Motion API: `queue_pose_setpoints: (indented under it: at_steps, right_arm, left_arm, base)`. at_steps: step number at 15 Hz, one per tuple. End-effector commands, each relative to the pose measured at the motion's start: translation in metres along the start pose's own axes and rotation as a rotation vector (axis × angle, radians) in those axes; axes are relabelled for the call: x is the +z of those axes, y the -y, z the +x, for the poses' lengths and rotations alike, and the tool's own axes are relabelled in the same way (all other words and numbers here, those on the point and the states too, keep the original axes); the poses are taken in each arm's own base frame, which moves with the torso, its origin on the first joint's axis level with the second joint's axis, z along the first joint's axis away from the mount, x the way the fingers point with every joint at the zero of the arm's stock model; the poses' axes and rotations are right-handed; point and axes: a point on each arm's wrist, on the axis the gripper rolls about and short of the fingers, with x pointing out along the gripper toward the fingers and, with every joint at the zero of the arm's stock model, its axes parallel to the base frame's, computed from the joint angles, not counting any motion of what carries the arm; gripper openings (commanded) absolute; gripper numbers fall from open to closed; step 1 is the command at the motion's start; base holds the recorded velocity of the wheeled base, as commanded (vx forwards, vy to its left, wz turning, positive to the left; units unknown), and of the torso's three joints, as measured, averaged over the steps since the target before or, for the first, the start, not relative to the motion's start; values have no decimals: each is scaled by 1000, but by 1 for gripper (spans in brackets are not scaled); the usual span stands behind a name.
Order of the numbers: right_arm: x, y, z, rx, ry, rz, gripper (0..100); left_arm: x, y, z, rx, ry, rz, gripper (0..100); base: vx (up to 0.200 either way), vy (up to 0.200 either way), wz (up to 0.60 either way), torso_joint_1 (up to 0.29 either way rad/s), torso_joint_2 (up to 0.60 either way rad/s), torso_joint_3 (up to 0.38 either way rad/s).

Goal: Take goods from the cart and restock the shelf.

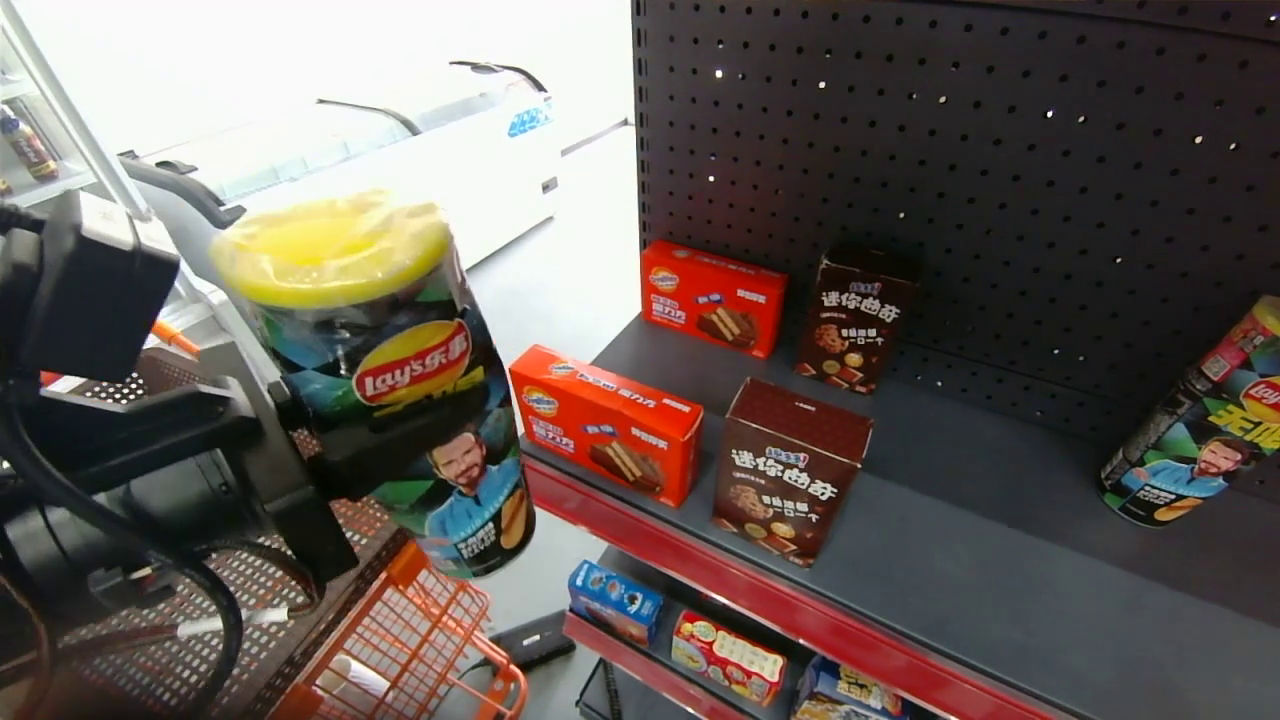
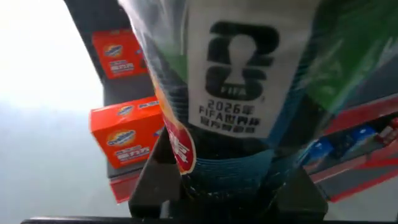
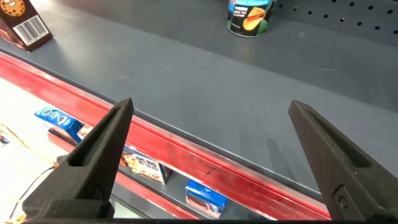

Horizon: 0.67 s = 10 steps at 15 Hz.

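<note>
The dark grey metal shelf with a red front lip and a black pegboard back runs across the right of my head view. The orange wire cart sits low on the left, off the shelf's end.

The tall black-and-green chip canister with a yellow lid and clear plastic wrap hangs in the air above the cart, slightly tilted and beside the shelf's left end. The left gripper is clamped around its middle.

I judge the nearest hazard to be the front orange-red cardboard biscuit box. It stands at the shelf's left front corner, just beside the canister, so a flat sideways swing could knock it off. A brown cardboard cookie box stands close to its right, so the nearest bare spot lies further right.

The film wrap looks slippery. A tall can held mid-body may pivot or slide in the grip, then topple if set down tilted.

The right gripper hovers over the shelf's front edge with jaws spread wide and empty. It could block the left arm's path toward that bare stretch.
</note>
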Motion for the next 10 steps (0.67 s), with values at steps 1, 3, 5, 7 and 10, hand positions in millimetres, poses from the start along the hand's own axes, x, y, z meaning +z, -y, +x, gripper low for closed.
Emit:
queue_pose_setpoints:
  at_steps: [1, 3, 5, 7, 10]
  right_arm:
    - [0, 0, 0, 1, 1, 0, 100]
    - [0, 0, 0, 1, 1, 0, 100]
    - [0, 0, 0, 1, 1, 0, 100]
    - [0, 0, 0, 1, 1, 0, 100]
    - [0, 0, 0, 1, 1, 0, 100]
  left_arm:
    - [-3, 18, 3, -97, -7, -32, 0]
    - [0, 27, 9, -153, -12, -56, 0]
    - [3, 33, 10, -188, -15, -94, 0]
    - [3, 37, 12, -211, -17, -121, 0]
    - [4, 41, 12, -236, -10, -120, 0]
  base:
    - [0, 0, 0, 0, 0, 0]
    - [0, 0, 0, 0, 0, 0]
    - [0, 0, 0, 0, 0, 0]
    - [0, 0, 0, 0, 0, 0]
    - [0, 0, 0, 0, 0, 0]
